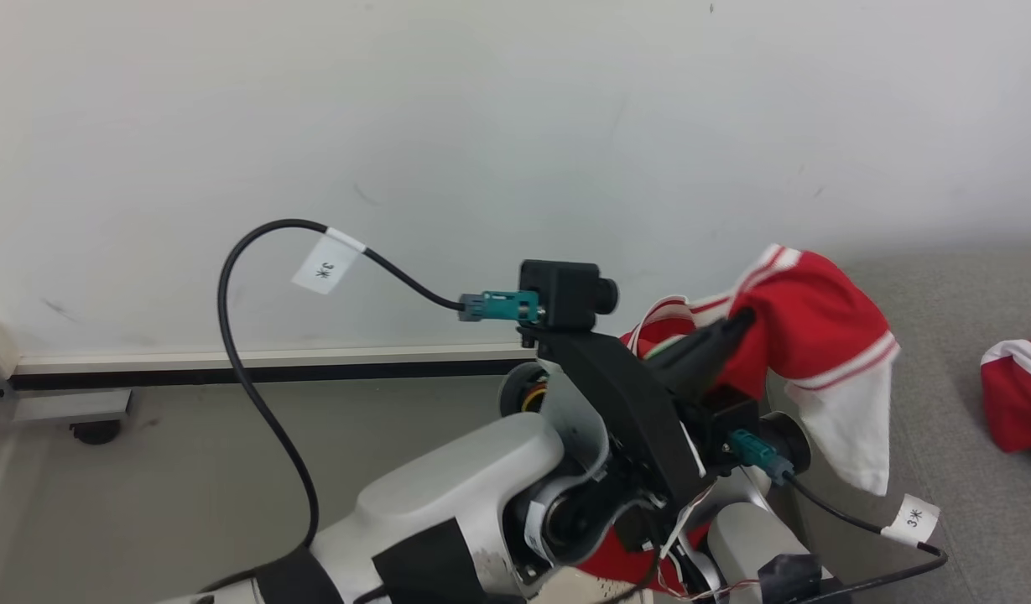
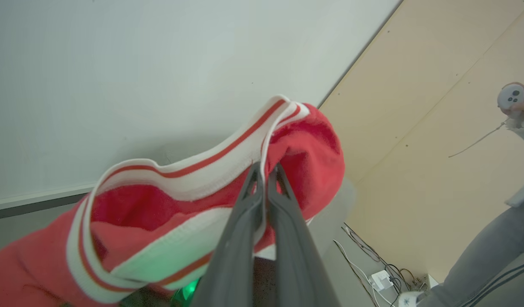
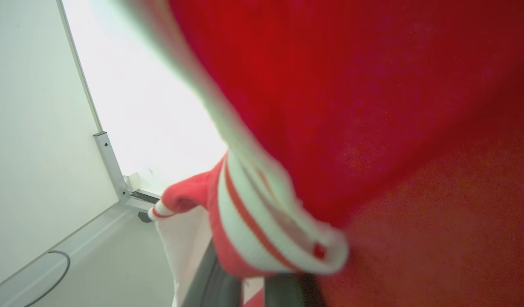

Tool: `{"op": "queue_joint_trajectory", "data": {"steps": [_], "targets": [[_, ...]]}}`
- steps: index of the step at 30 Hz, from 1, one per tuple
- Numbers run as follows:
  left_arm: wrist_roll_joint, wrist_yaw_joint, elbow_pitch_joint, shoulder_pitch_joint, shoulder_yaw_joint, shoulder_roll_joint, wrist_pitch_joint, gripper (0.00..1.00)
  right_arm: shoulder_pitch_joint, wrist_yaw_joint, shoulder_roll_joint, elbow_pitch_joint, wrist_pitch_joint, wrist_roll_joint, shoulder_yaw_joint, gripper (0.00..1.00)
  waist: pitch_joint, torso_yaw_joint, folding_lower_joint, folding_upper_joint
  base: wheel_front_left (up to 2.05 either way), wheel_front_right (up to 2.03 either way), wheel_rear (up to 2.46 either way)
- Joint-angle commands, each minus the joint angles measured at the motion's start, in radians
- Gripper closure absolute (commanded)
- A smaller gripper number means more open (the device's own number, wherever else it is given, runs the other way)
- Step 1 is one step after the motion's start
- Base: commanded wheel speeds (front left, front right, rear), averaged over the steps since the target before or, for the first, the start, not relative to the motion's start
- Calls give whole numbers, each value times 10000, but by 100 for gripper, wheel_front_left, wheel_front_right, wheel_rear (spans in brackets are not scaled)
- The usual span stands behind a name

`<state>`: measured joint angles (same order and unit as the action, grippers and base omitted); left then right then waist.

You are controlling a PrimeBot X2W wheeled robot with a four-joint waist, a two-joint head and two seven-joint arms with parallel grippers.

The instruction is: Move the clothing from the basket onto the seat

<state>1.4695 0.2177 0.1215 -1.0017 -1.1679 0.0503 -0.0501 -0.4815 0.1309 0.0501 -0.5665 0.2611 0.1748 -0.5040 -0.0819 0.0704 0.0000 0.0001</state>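
Note:
A red garment (image 1: 817, 323) with white stripes and a white panel hangs in the air beside the grey seat (image 1: 943, 302). My left gripper (image 1: 737, 323) is shut on its striped hem, and the left wrist view shows both fingers (image 2: 249, 221) pressed together on the fabric (image 2: 193, 170). A second red garment (image 1: 1014, 394) lies on the seat at the right edge. Red cloth (image 3: 372, 106) drapes close over the right wrist view. Dark parts of my right gripper's fingers (image 3: 287, 292) show at the bottom there, too covered to read. The basket is barely in view at the bottom edge of the head view.
A white wall and a dark baseboard (image 1: 263, 369) run behind, with a caster foot (image 1: 96, 432) at the left. Camera cables (image 1: 255, 394) loop off my arms. A person holding a controller (image 2: 512, 96) stands at the right, with a power strip (image 2: 383, 279) on the floor.

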Motion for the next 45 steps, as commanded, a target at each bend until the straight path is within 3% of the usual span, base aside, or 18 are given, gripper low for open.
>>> {"op": "queue_joint_trajectory", "data": {"steps": [1, 9, 12, 13, 14, 15, 16, 23, 27, 33, 37, 45], "targets": [[29, 1, 131, 88, 72, 2, -103, 100, 52, -3, 2, 6, 46, -3, -93, 100, 4, 11, 0, -1, 0, 0, 0], [-692, 336, 2353, -290, 513, 305, -1145, 100, 474, -3, 3, 156, 47, 474, -869, 100, 46, -78, 0, -1, 0, 0, 0], [-891, 258, 3142, -180, 490, 354, -1459, 98, 605, -3, 6, 293, 47, 573, -953, 100, 73, -152, 0, -1, 0, 0, 0], [-1029, 193, 3372, -178, 408, 378, -1545, 73, 634, -3, 5, 335, 47, 581, -963, 100, 83, -174, 0, -1, 0, 0, 0], [-1135, 149, 3640, -151, 363, 400, -1627, 62, 654, -3, 3, 415, 47, 612, -972, 100, 94, -199, 0, -1, 0, 0, 0], [-1312, 115, 3876, -137, 296, 413, -1709, 19, 669, -3, 6, 507, 47, 626, -945, 100, 109, -228, 0, -1, 0, 0, 0], [-1425, 43, 4087, -98, 228, 427, -1785, 0, 701, -3, 3, 597, 47, 613, -933, 100, 124, -263, 0, -1, 0, 0, 0], [-2260, -403, 5117, 297, 150, 462, -2114, 0, 864, -3, 3, 1074, -51, 359, -575, 100, 210, -412, 0, -1, 0, 0, 0], [-3191, -469, 5101, 612, 803, 682, -2163, 0, 1086, -3, 2, 1344, -224, 191, -227, 100, 270, -453, 0, -1, 0, 0, 0], [-5778, -541, 3791, 2075, 2417, 1324, -2160, 0, 1200, -3, 5, 1933, -422, -116, 185, 100, 396, -751, 0, -1, 0, 0, 0], [-6843, -697, 2875, 3146, 3228, 1630, -2160, 0, 1064, -3, 6, 2218, -586, -292, 323, 100, 492, -1018, 0, -1, 0, 0, 0], [-9061, -1569, 643, 6193, 5502, 1988, -2160, 0, 52, -3, 373, 2896, -1223, -269, 200, 100, 941, -2057, 0, -1, 0, 0, 0]]}}
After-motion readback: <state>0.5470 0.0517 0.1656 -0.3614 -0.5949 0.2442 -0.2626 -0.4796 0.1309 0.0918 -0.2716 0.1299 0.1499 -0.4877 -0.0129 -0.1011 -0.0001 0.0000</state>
